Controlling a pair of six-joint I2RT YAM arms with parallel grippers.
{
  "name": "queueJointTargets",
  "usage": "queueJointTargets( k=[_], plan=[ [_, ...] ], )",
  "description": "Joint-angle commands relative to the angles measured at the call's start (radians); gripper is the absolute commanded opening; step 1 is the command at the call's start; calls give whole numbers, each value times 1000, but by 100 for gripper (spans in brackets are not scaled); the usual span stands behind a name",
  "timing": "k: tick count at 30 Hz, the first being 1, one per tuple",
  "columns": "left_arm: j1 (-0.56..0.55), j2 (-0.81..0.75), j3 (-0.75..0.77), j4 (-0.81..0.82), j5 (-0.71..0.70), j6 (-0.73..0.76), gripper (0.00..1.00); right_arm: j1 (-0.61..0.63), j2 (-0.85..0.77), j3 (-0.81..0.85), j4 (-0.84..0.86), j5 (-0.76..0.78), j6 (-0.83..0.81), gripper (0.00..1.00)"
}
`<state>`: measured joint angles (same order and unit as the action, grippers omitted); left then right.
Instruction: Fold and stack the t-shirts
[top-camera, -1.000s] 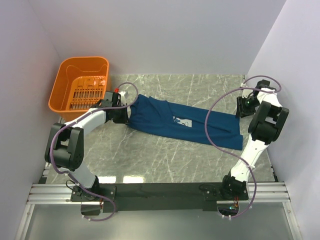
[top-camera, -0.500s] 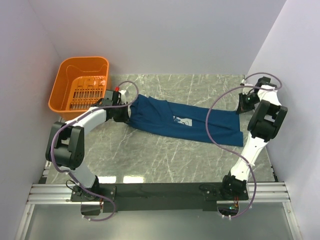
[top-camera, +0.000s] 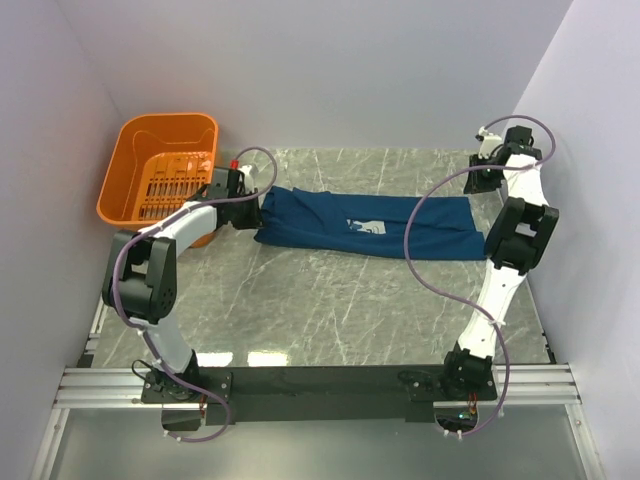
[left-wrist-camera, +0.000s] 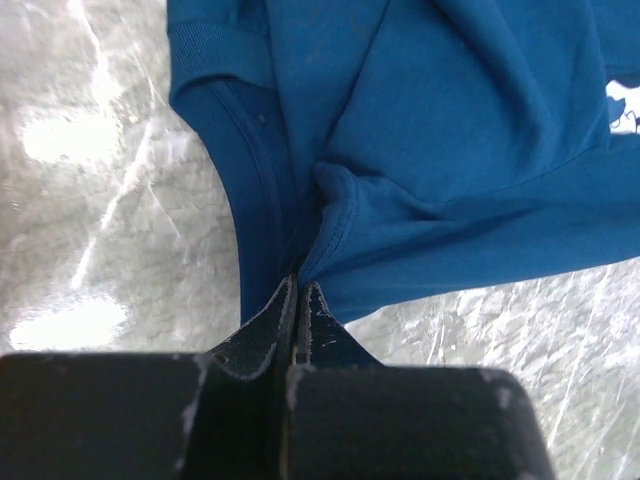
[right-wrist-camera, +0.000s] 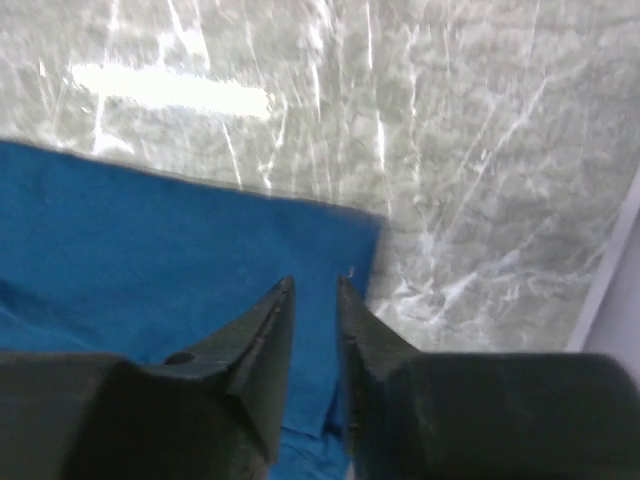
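One dark blue t-shirt (top-camera: 330, 222) lies stretched in a long band across the table's far half, its small white print (top-camera: 365, 227) facing up. My left gripper (top-camera: 251, 207) is at the shirt's left end, by the collar. In the left wrist view that gripper (left-wrist-camera: 300, 286) is shut on a pinched ridge of the t-shirt (left-wrist-camera: 450, 150). My right gripper (top-camera: 479, 179) hovers over the shirt's far right corner. Its fingertips (right-wrist-camera: 315, 285) stand a narrow gap apart, with the flat t-shirt (right-wrist-camera: 150, 250) showing between them.
An orange basket (top-camera: 130, 200) stands at the far left, close behind my left gripper. White walls close in the table on three sides, and the right wall (right-wrist-camera: 615, 300) is near my right gripper. Grey marble table (top-camera: 340, 310) spreads toward the arm bases.
Both grippers have moved toward the far wall. The t-shirt went with them and now lies straighter and farther back. The right jaws closed, then parted again.
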<state>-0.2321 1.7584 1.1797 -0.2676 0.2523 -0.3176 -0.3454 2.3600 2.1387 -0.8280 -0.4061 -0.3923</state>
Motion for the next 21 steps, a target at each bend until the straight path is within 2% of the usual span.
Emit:
queueJointTargets(
  k=[1, 4, 7, 8, 9, 11, 16, 21],
  plan=[
    [7, 10, 18, 10, 47, -5, 2, -7, -42, 12, 61, 29, 10, 33],
    [5, 4, -17, -4, 77, 8, 7, -43, -117, -52, 58, -5, -6, 39],
    [4, -19, -64, -12, 87, 20, 15, -70, -191, -121, -23, -72, -77, 46],
    [4, -26, -77, -16, 84, 20, 18, -76, -211, -176, -45, -80, -95, 46],
    [4, -40, -98, -18, 81, 20, 27, -86, -231, -210, -80, -88, -112, 46],
    [4, -54, -117, -24, 73, 23, 35, -95, -290, -329, -98, -112, -151, 46],
    [4, -138, -164, -7, -14, 17, 55, -116, -402, -593, -34, -93, -160, 46],
    [4, -224, -180, 47, -84, 18, 72, -118, -387, -617, -5, -54, -126, 46]
  ],
)
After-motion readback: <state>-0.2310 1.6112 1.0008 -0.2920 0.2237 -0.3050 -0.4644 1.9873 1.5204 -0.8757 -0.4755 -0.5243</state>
